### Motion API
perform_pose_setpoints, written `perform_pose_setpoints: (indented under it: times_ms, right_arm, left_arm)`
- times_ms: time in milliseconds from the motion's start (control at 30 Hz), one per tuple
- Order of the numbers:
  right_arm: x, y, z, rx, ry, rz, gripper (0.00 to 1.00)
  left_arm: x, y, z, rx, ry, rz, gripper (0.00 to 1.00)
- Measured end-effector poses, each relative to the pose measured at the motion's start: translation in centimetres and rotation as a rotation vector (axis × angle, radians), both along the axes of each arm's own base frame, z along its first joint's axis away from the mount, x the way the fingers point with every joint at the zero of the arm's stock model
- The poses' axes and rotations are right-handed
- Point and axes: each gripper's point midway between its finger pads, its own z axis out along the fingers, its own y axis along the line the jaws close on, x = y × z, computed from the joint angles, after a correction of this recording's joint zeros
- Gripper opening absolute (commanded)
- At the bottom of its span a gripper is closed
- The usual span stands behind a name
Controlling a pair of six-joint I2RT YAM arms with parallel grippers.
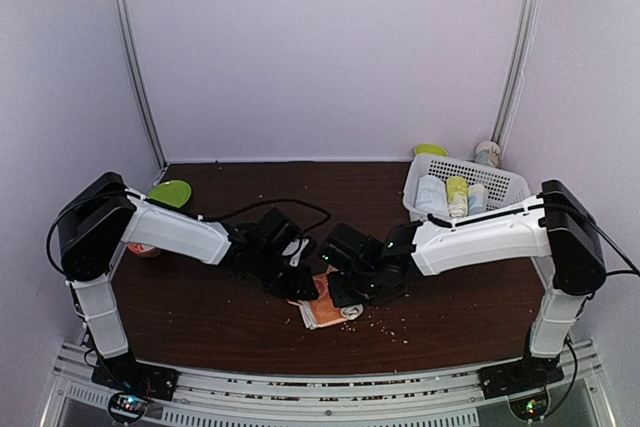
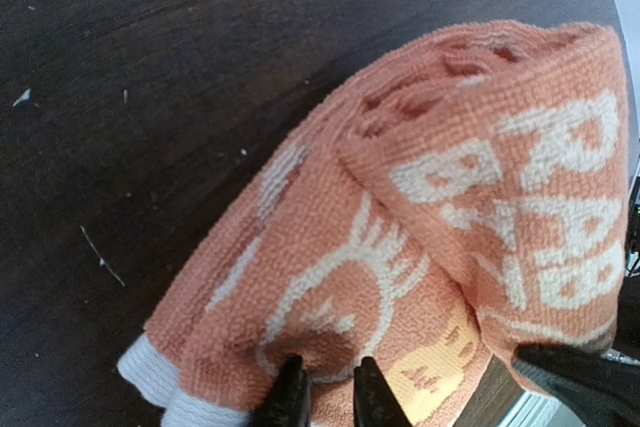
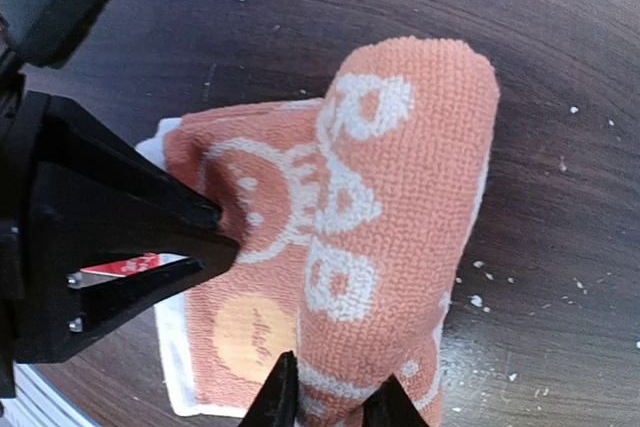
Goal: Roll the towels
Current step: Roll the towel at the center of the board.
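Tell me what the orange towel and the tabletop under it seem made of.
The orange towel: looped terry cloth, likely cotton, matte; nubbly pile shows up close. The tabletop: dark brown wood or wood-look laminate, slight sheen; faint curved grain lines, real or printed unclear.

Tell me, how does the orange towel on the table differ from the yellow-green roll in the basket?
The orange towel carries cream patterns; the yellow-green roll looks plain. The towel lies on the dark table, the roll in the white basket. The towel is only partly rolled, one flat end showing; the roll is a finished bundle.
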Motion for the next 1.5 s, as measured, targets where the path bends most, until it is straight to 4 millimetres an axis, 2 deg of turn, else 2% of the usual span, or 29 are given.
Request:
perform_pose_setpoints:
  times_ms: [133,533,800,933,1233,1500]
  right_arm:
    - [-0.3,0.8,0.3,0.061,0.007,0.009,0.32]
    - [-1.4,2.6,0.3,0.205,0.050,0.048,0.37]
    - [-2.2,3.7,-1.5,0.257,0.103,0.075,0.38]
    - [-2.2,4.2,-1.6,0.286,0.107,0.080,0.38]
    - [-1.8,4.8,-1.6,0.325,0.110,0.075,0.38]
    - [-1.7,4.9,-1.6,0.328,0.110,0.074,0.38]
  left_arm:
    - [0.0,0.0,0.0,-0.002,-0.001,0.001,0.15]
    - [-0.1,0.2,-0.1,-0.008,-0.004,0.002,0.14]
    - [-0.9,1.2,0.2,0.007,0.002,0.004,0.14]
    - [-1.5,2.2,0.8,0.021,0.002,0.009,0.14]
    - [-1.9,3.6,4.7,0.012,-0.051,0.004,0.15]
    - [0.1,1.2,8.0,-0.044,-0.106,0.009,0.14]
